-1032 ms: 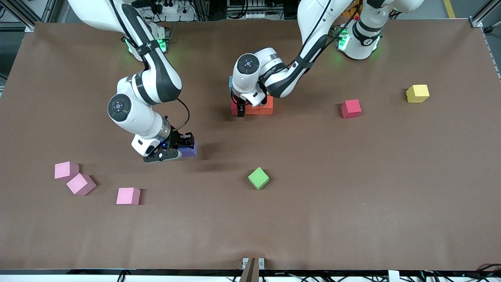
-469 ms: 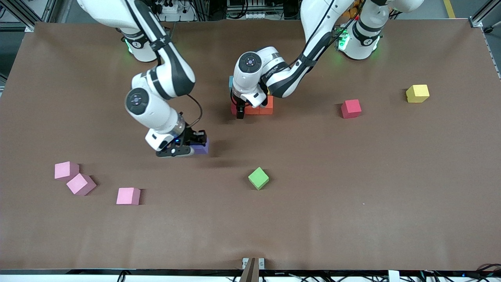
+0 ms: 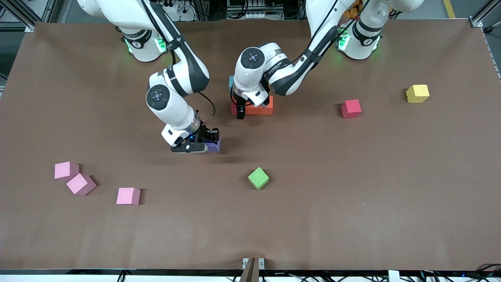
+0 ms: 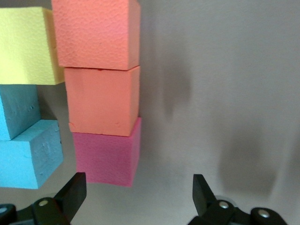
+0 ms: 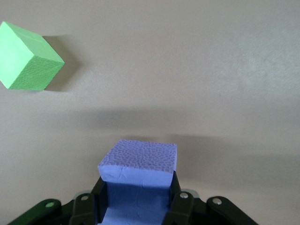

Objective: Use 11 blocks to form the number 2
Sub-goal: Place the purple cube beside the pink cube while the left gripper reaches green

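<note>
The right end effector point(image 3: 211, 141) grips the light, squashy purple foam cube point(image 5: 139, 161) by opposite flat sides, while the left end effector point(image 3: 239, 111) waits open.

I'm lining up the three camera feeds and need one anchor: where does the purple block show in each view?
Front view: the purple block sits in the right gripper, over the table's middle.
Right wrist view: the purple block fills the lower centre, clamped between the fingers.
Left wrist view: not in it.
Shared landmark: the green block, also in the right wrist view; the left wrist view lacks it.
</note>
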You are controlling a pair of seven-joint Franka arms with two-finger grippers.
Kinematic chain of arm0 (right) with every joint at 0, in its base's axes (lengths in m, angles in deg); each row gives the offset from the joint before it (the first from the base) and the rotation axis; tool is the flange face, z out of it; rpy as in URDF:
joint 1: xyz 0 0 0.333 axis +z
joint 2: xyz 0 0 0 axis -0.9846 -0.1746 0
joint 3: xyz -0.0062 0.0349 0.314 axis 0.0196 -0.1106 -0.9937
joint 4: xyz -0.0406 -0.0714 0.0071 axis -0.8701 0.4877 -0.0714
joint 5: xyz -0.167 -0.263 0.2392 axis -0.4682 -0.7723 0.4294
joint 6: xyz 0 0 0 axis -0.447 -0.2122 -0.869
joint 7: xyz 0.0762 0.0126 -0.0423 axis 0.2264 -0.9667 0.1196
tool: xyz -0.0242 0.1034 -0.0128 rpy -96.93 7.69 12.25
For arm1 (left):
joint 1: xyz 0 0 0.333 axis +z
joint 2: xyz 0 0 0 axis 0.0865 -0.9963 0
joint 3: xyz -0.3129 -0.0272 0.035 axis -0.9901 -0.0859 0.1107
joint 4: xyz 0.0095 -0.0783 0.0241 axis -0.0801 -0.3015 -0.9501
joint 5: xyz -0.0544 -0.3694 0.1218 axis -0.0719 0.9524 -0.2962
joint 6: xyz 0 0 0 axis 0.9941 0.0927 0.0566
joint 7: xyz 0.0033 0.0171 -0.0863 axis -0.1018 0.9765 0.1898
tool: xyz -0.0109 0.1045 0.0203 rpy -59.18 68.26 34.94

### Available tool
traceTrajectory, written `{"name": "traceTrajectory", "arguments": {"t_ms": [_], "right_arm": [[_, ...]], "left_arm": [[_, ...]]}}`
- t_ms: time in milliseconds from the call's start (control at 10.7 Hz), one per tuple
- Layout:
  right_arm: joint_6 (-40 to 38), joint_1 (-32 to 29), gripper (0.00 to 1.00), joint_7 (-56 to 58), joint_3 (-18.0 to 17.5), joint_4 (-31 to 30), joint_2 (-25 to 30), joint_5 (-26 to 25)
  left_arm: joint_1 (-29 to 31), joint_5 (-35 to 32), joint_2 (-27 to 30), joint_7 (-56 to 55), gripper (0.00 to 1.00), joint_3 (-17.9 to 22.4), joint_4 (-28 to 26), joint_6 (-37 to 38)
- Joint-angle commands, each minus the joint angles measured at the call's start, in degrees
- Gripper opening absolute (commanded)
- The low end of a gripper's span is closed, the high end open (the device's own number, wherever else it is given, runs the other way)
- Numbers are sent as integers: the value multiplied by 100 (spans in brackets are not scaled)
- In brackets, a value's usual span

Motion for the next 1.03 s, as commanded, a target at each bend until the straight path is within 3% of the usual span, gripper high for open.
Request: {"name": "traceTrajectory", "arguments": {"t_ms": [0, 281, 563, 938], "right_arm": [[152, 197, 24, -313, 45, 51, -116, 83], [364, 584, 24, -832, 54, 42, -249, 75], [434, 873, 23, -956, 54, -98, -302, 75], [557, 1252, 22, -965, 45, -274, -371, 75]], "left_arm": [[305, -45, 348, 488, 100, -66, -91, 485], [1068, -36, 480, 1647, 100, -293, -91, 856], [2219, -36, 516, 3596, 100, -758, -91, 1312], [2793, -97, 463, 5409, 100, -760, 172, 1453]]}}
